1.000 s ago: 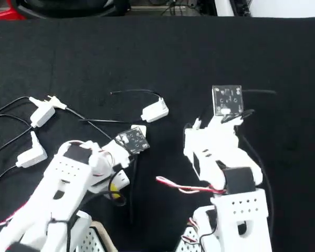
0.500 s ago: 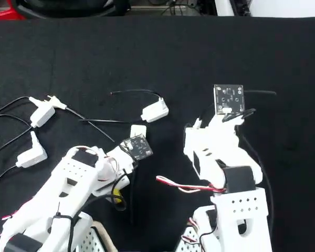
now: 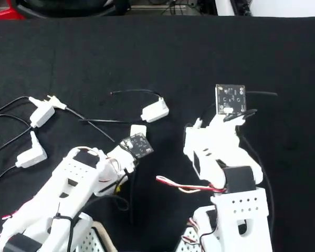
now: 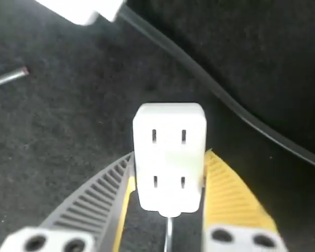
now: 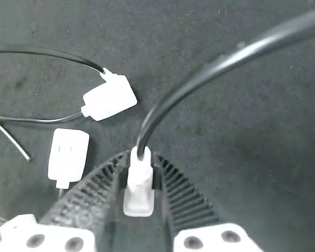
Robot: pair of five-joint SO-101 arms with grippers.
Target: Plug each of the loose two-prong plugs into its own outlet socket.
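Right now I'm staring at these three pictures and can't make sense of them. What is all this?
These are two small white robot arms, the left arm and the right arm, side by side at a table under black cloth. One picture looks down from above; the other two come from a little camera on each arm's wrist. Each arm ends in a pincer. The left pincer grips a white outlet block with two pairs of slots. The right pincer grips a white held plug on a dark cable. Three more blocks lie on the cloth with plugs already in them: the middle block, and on the left arm's side the farther block, with a loose plug beside it, and the nearer block.
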